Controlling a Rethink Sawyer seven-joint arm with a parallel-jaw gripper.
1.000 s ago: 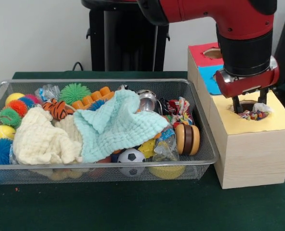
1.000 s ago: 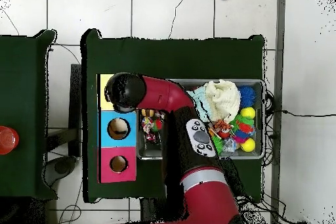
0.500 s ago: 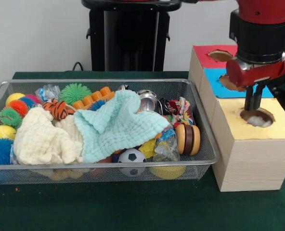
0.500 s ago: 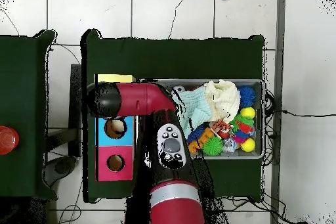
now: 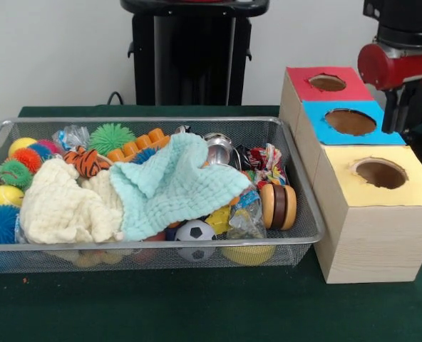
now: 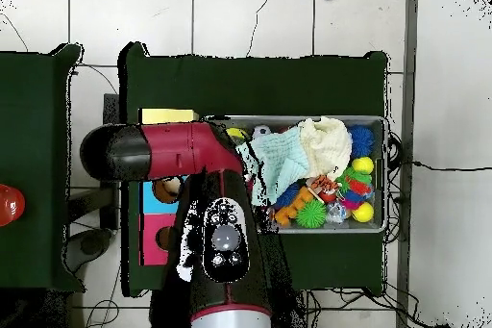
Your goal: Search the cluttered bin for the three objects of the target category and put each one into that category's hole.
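The wire-mesh bin [image 5: 161,246] lies left of centre, full of toys and cloths; it also shows in the overhead view [image 6: 370,122]. Three wooden boxes stand to its right, with a yellow top [image 5: 410,189], a blue top [image 5: 316,114] and a red top [image 5: 300,78]. The yellow box's hole [image 5: 380,173] looks dark inside. My gripper [image 5: 400,117] hangs open and empty at the far right, above and behind the yellow box, beside the blue one. In the overhead view the arm [image 6: 192,151] hides it.
In the bin lie a mint cloth [image 5: 172,182], a cream cloth [image 5: 61,206], a small soccer ball [image 5: 194,231], a wooden yo-yo [image 5: 277,205], a green spiky ball [image 5: 110,135], a striped tiger toy [image 5: 86,162] and a wrapped candy bag [image 5: 268,160]. The black pedestal [image 5: 189,57] stands behind.
A second ago the gripper was at the yellow hole with a candy bag between its fingers. The bag dropped inside, and the gripper rose and moved back to the right.
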